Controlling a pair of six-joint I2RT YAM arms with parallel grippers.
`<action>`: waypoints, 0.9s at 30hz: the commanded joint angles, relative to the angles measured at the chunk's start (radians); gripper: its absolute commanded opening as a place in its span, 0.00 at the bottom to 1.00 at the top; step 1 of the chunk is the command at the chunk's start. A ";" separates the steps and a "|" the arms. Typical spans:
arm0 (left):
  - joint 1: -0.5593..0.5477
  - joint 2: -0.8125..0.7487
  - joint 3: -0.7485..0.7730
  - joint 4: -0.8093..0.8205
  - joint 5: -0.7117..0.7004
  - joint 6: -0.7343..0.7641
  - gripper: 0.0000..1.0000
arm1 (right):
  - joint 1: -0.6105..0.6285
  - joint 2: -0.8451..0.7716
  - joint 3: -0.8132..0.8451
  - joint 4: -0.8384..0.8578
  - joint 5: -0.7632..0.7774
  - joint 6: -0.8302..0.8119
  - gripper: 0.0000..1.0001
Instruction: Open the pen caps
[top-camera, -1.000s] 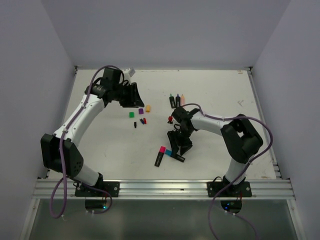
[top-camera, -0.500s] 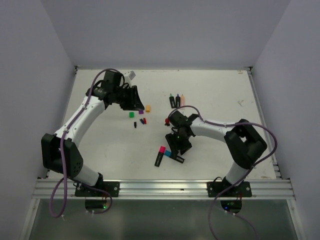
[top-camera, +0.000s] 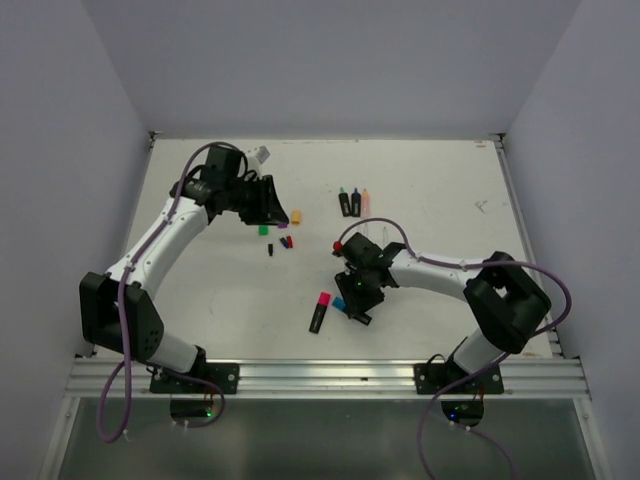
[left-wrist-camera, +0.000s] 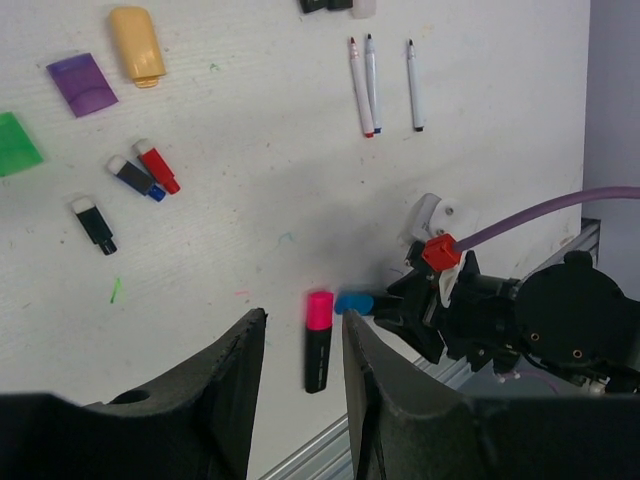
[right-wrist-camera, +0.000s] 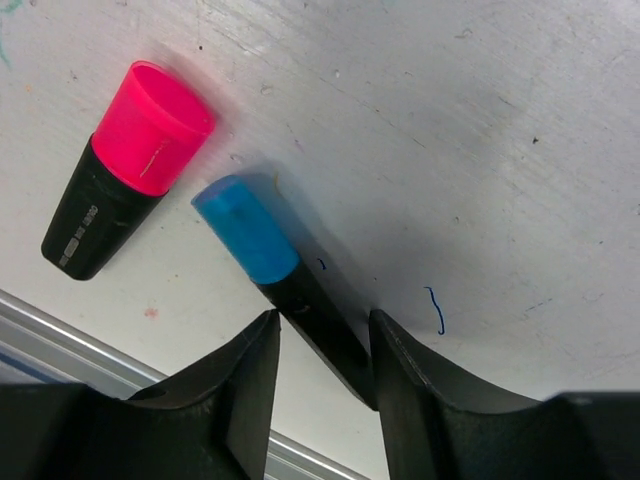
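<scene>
Two grippers: left gripper (left-wrist-camera: 303, 316) parted, empty; right gripper (right-wrist-camera: 322, 318) straddles blue-capped pen (right-wrist-camera: 283, 278), barrel end hidden, clamping unclear.

Three thin pens (left-wrist-camera: 372, 80), six loose caps (left-wrist-camera: 138, 45)

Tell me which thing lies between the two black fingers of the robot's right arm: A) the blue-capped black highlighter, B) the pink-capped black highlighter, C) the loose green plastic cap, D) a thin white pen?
A: in the right wrist view the blue-capped black highlighter has its barrel between the fingers of the right gripper, while the pink-capped black highlighter lies off to the side.
</scene>
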 joint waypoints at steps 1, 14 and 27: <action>0.012 -0.039 -0.015 0.034 0.038 -0.022 0.40 | 0.040 0.043 -0.067 -0.010 0.087 0.034 0.44; 0.012 -0.057 -0.052 0.043 0.042 -0.028 0.41 | 0.085 0.095 -0.142 0.048 0.079 0.105 0.18; 0.012 -0.034 -0.157 0.196 0.238 -0.115 0.55 | 0.083 -0.106 0.065 -0.080 0.133 0.085 0.00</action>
